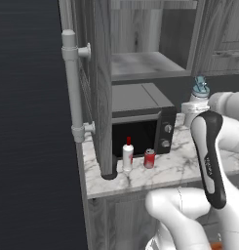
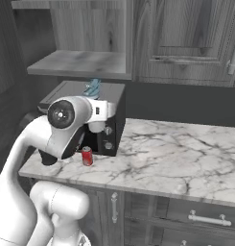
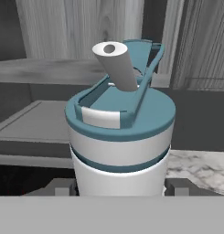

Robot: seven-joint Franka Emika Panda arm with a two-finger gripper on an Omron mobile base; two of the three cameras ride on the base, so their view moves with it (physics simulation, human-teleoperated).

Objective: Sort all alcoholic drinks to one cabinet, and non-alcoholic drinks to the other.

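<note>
Clearly the pincer (image 3: pixel 120 189) grips the bottle (image 3: pixel 120 137) high on its body. It could tip or clip the shelf (image 1: pixel 145 66) edge when lifted in.

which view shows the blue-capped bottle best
The hand view: the bottle sits close up, its blue cap and spout clear, between the claw tips. The left base view gives just its cap and upper body behind the arm; the right base view just the cap top.
</note>
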